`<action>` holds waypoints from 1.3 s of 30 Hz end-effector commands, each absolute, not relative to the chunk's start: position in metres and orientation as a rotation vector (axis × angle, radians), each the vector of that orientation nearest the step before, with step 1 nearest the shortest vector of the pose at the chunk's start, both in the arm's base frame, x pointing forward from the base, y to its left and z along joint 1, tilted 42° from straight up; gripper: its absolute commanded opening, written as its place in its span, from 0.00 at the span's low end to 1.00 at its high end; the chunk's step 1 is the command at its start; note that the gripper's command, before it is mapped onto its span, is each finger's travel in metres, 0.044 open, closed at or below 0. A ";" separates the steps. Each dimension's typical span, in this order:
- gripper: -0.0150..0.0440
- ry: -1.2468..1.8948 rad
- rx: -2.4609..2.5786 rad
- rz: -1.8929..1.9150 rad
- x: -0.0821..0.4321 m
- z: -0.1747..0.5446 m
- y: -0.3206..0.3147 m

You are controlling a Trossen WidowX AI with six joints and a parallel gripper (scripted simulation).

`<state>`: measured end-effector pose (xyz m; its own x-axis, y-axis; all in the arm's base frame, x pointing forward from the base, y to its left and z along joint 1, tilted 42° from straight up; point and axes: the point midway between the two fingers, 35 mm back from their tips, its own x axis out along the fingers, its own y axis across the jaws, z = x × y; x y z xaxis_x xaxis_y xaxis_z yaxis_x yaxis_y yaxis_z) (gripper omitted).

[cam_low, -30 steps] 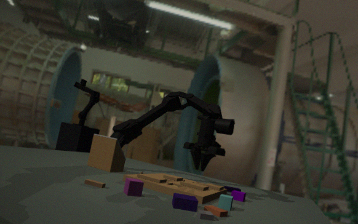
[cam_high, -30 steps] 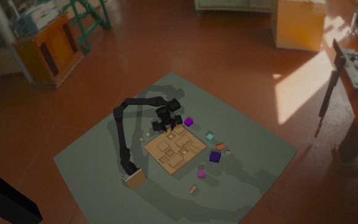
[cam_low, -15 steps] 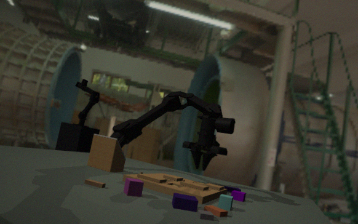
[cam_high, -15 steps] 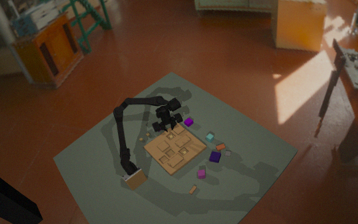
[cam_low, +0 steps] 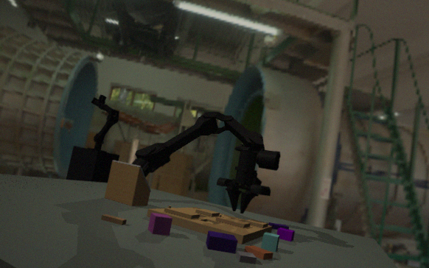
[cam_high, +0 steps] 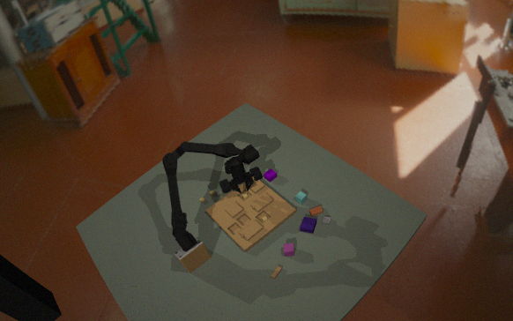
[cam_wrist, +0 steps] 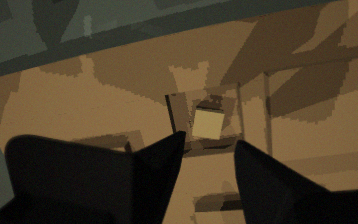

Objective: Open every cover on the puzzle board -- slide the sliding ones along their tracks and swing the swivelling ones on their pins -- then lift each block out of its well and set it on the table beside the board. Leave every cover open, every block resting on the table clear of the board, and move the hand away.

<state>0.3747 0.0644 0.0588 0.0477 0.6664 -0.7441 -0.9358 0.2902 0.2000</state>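
The wooden puzzle board (cam_high: 219, 212) (cam_low: 195, 225) (cam_wrist: 50, 110) lies flat, with raised cover plates and several uncovered wells. A pale yellow block (cam_high: 245, 196) (cam_wrist: 208, 125) sits in an uncovered square well near the board's far edge. Another pale block (cam_high: 264, 218) sits in a well nearer the right corner. Two small yellow blocks (cam_high: 211, 192) (cam_high: 202, 199) lie on the table left of the board. My gripper (cam_high: 247, 190) (cam_low: 238, 212) (cam_wrist: 210, 143) is partly open and empty, pointing down above the board by the far well. I cannot tell how far each cover is moved.
Around the board lie a violet block (cam_high: 271, 175) (cam_low: 286, 234), a teal block (cam_high: 301, 197) (cam_low: 270, 241), an orange piece (cam_high: 315, 210) (cam_low: 259, 252), a grey piece (cam_high: 326, 220) (cam_low: 248, 257), a dark purple block (cam_high: 308, 225) (cam_low: 221, 241), a magenta block (cam_high: 288, 250) (cam_low: 160, 224) and a wooden strip (cam_high: 276, 272) (cam_low: 113, 219).
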 end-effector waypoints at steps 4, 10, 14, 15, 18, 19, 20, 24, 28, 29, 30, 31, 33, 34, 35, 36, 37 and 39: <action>0.50 0.866 -0.380 1.267 0.374 0.058 0.066; 0.50 0.866 -0.380 1.267 0.374 0.058 0.066; 0.50 0.866 -0.380 1.267 0.374 0.058 0.066; 0.50 0.866 -0.380 1.267 0.374 0.058 0.066; 0.50 0.866 -0.380 1.267 0.374 0.057 0.067; 0.50 0.866 -0.380 1.267 0.374 0.057 0.067; 0.50 0.866 -0.380 1.267 0.374 0.056 0.067; 0.50 0.866 -0.380 1.267 0.375 0.054 0.070; 0.50 0.866 -0.379 1.268 0.375 0.051 0.072; 0.50 0.866 -0.379 1.268 0.375 0.050 0.073; 0.50 0.866 -0.379 1.268 0.375 0.049 0.074; 0.50 0.866 -0.379 1.268 0.375 0.048 0.074; 0.50 0.866 -0.379 1.268 0.375 0.047 0.076; 0.50 0.866 -0.379 1.268 0.375 0.046 0.076; 0.50 0.866 -0.379 1.268 0.375 0.046 0.077; 0.50 0.866 -0.379 1.268 0.375 0.045 0.077; 0.50 0.866 -0.379 1.268 0.375 0.044 0.078; 0.50 0.866 -0.379 1.268 0.375 0.043 0.079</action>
